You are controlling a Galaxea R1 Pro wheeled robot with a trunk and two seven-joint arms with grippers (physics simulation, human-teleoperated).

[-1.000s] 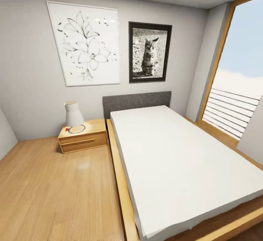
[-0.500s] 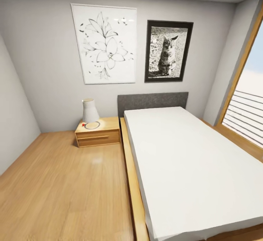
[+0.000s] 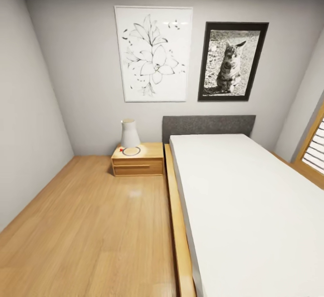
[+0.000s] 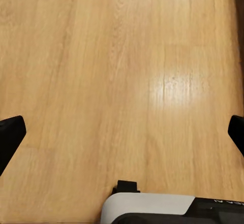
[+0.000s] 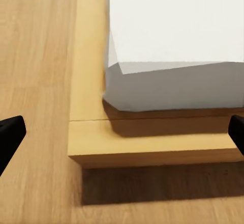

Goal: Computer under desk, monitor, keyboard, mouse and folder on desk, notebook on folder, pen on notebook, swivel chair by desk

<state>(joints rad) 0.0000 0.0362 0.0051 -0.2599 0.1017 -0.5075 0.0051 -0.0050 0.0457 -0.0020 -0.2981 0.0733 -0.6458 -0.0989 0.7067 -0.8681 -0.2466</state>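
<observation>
Between the earlier head pictures and this one the whole scene slid rightward, so the camera had turned left; nothing in the room itself had shifted. At centre left of the head view stood a wooden nightstand (image 3: pixel 137 162) with a white lamp (image 3: pixel 129 134) on it, beside a bed (image 3: pixel 252 207) with a white mattress and grey headboard (image 3: pixel 208 126) filling the lower right. On the grey wall hung a flower drawing (image 3: pixel 154 54) and, to its right, a framed cat photo (image 3: pixel 232 61). A window edge (image 3: pixel 315 151) showed at far right.

None of the task's things appeared anywhere.

Over bare wooden floor (image 4: pixel 122 71), the left gripper (image 4: pixel 122 132) had its jaws spread wide apart. Over the bed's corner, the right gripper (image 5: pixel 122 132) was likewise wide apart, holding nothing.
</observation>
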